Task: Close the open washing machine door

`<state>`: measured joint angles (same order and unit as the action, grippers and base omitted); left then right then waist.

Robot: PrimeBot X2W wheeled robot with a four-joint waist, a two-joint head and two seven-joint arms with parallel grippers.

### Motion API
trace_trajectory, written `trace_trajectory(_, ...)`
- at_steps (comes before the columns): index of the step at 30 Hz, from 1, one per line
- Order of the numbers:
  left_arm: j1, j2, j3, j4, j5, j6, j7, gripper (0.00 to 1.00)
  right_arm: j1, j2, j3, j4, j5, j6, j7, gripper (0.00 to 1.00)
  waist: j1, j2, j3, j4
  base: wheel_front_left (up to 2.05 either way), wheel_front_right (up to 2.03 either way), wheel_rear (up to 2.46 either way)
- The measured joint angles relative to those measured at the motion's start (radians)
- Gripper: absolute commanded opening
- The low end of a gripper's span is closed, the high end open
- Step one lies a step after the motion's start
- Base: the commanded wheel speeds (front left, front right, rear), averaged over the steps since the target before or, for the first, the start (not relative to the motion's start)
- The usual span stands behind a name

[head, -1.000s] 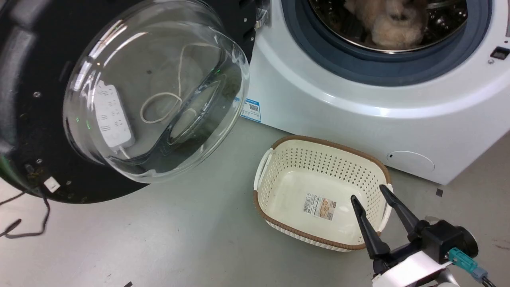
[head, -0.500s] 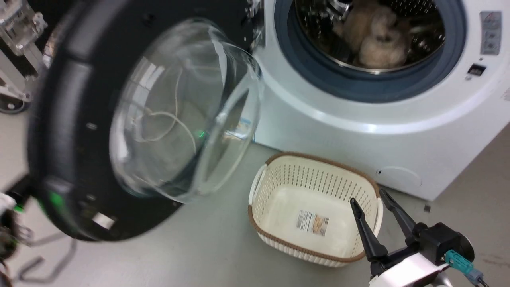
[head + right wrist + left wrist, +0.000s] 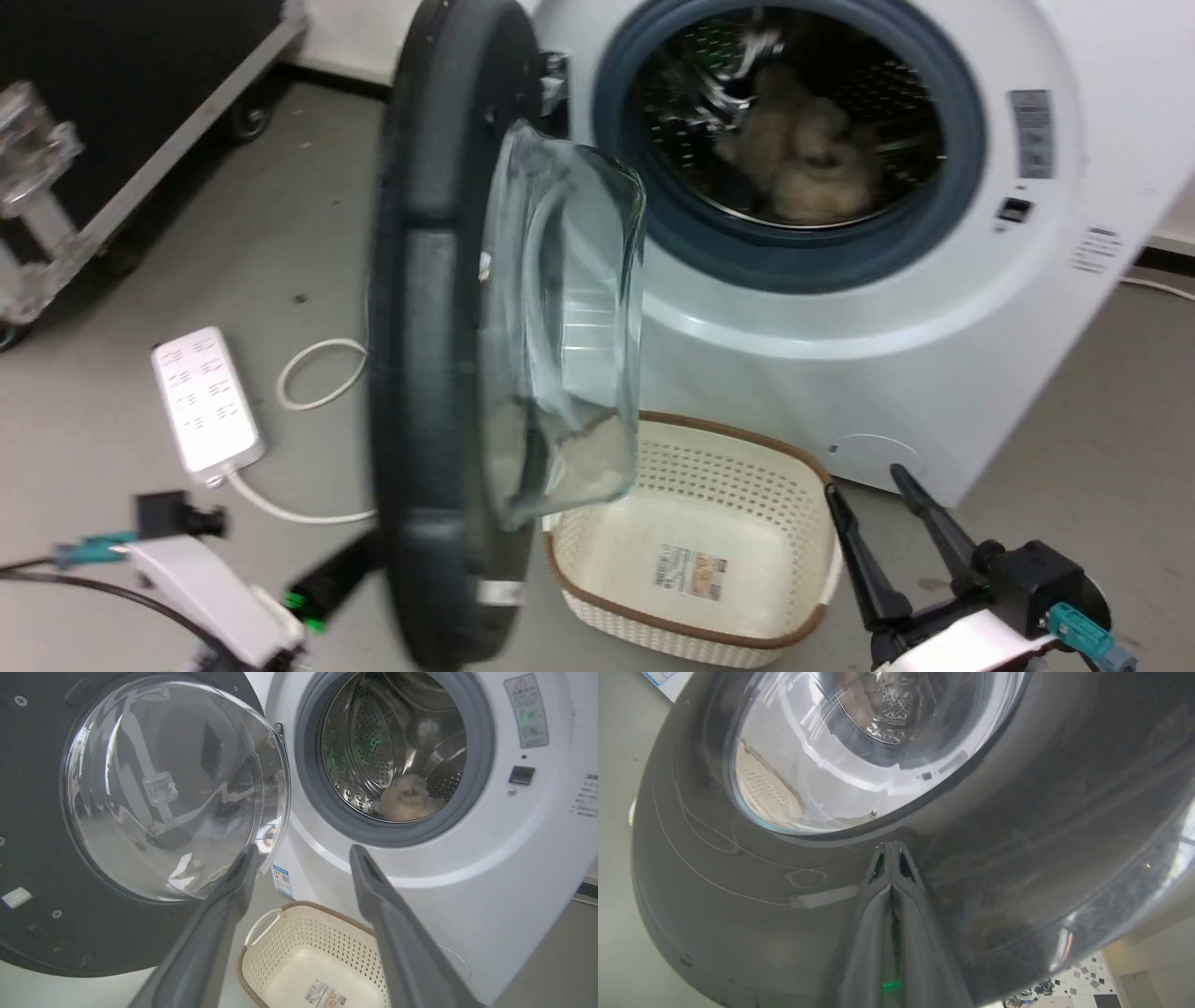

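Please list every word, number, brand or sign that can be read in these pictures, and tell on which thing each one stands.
No word or number can be read anywhere.
The grey sticker on the washing machine: red warning triangle, print too small.
The blue label on its lower front: too small.
The printed lines at its right edge: blurred.
The paper label inside the basket: barcode, words too small.

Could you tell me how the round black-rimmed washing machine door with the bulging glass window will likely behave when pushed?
The round black-rimmed washing machine door looks rigid, so it should swing as one piece rather than flex. Its glossy outer face may let the shut left gripper slip sideways. The thick glass bowl suggests it is fairly heavy.
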<state>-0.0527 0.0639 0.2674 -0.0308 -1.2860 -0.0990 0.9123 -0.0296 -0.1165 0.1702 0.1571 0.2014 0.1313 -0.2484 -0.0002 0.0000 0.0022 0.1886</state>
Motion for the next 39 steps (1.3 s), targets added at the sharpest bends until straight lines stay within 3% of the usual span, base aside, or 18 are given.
trace_trajectory(4,0.050,-0.010,-0.117,-0.034,-0.103,0.008,-0.090,0.00,0.000,0.003,-0.009,-0.002,-0.004,0.000,0.002,1.00,0.0001,0.0000,0.001,-0.053,0.00,0.00,0.00)
trace_trajectory(5,0.068,-0.007,-0.227,-0.042,-0.167,0.008,-0.182,0.00,-0.002,0.004,-0.016,-0.007,-0.004,0.000,0.005,1.00,0.0002,0.0000,0.010,-0.102,0.00,0.00,0.00)
trace_trajectory(13,0.000,-0.015,-0.447,0.019,-0.193,-0.006,-0.381,0.00,-0.028,0.000,-0.026,-0.013,0.002,0.000,0.007,1.00,0.0003,0.0000,0.066,-0.260,0.00,0.00,0.00)
trace_trajectory(23,-0.325,-0.014,-0.521,0.260,-0.255,-0.006,-0.701,0.00,-0.080,0.001,-0.033,-0.001,0.030,0.000,0.000,1.00,0.0004,0.0001,0.191,-0.462,0.00,0.00,0.00)
trace_trajectory(29,-0.533,-0.015,-0.552,0.434,-0.312,-0.010,-0.829,0.00,-0.101,0.011,-0.018,0.022,0.044,0.000,-0.009,1.00,0.0005,0.0001,0.264,-0.555,0.00,0.00,0.00)
trace_trajectory(35,-0.664,-0.016,-0.580,0.589,-0.330,-0.019,-0.887,0.00,-0.119,0.023,-0.020,0.018,0.046,0.000,-0.009,1.00,0.0005,0.0001,0.312,-0.601,0.00,0.00,0.00)
trace_trajectory(39,-0.671,-0.015,-0.600,0.626,-0.335,-0.025,-0.887,0.00,-0.122,0.026,-0.031,0.017,0.046,0.000,-0.009,1.00,0.0004,0.0001,0.302,-0.587,0.00,0.00,0.00)
